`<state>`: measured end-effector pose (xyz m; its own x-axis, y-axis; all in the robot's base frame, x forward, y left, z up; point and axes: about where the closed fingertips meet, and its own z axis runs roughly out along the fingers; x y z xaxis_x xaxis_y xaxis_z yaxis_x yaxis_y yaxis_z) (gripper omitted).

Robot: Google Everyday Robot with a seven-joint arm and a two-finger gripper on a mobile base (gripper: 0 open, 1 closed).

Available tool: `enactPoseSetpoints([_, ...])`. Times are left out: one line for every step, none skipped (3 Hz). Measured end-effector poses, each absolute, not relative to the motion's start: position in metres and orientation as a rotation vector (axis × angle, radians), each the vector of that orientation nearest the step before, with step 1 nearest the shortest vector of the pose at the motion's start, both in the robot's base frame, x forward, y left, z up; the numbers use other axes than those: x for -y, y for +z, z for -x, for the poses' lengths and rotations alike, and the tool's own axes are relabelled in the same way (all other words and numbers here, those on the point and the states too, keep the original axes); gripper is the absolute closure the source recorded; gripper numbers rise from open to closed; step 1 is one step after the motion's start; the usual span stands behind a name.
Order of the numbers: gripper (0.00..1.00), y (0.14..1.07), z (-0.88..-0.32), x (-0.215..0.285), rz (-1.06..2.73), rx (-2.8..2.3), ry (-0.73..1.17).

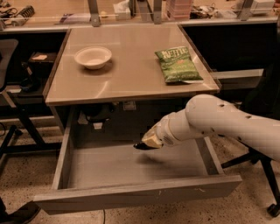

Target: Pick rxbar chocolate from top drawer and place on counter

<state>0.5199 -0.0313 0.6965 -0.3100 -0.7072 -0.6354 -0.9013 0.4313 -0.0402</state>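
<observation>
The top drawer point(135, 193) stands pulled wide open under the counter point(131, 74). My gripper point(148, 141) reaches in from the right, over the middle of the drawer and a little above its floor. It is shut on the rxbar chocolate point(139, 146), a small flat black piece that sticks out to the left of the fingertips. A shadow lies on the drawer floor below it. The rest of the drawer floor shows nothing else. My white arm point(227, 122) crosses the drawer's right side.
A white bowl point(92, 57) sits on the counter's left, a green chip bag point(178, 65) on its right. A cluttered bench with metal posts point(94, 8) runs behind. A chair base point(267, 183) stands at the right, a dark stand point(17, 131) at the left.
</observation>
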Motion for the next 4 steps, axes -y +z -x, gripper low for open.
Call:
enactPoseSetpoints([1.0,0.725,-0.518,0.04,1.321,-2.097,0.391])
enactPoseSetpoints([1.0,0.753,-0.524,0.045,1.311,-2.099,0.342])
enactPoseSetpoints([1.0,0.78,-0.532,0.049,1.311,-2.094,0.291])
enactPoseSetpoints([1.0,0.807,-0.541,0.051,1.322,-2.085,0.23])
